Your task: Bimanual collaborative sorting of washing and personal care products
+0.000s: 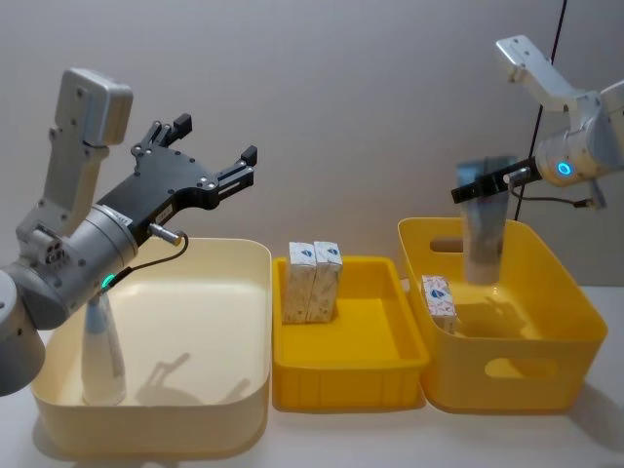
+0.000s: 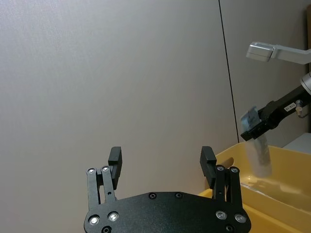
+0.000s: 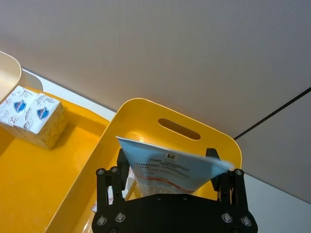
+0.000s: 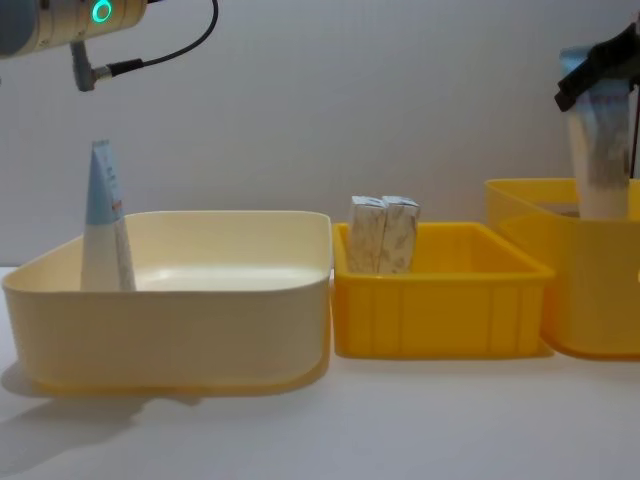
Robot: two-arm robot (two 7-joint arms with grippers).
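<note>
The right claw (image 1: 478,190) is letting go of the top of the tall pouch (image 1: 485,237), which hangs into the deep yellow bin (image 1: 507,366). The left claw (image 1: 216,154) is spread apart and bare above the cream bin (image 1: 156,429), where the pale-blue tube (image 1: 100,346) stands. 2 cartons (image 1: 312,281) stand in the middle yellow tray (image 1: 346,385).

3 bins sit in a row. The left bin (image 1: 249,322) has a tube (image 1: 101,351) standing in its left side. The middle bin (image 1: 390,336) has 2 cartons (image 1: 312,281) side by side at its back left. The right bin (image 1: 556,292) has 1 small pack (image 1: 439,300) at its left wall, and a pouch (image 1: 485,229) hangs over it.
</note>
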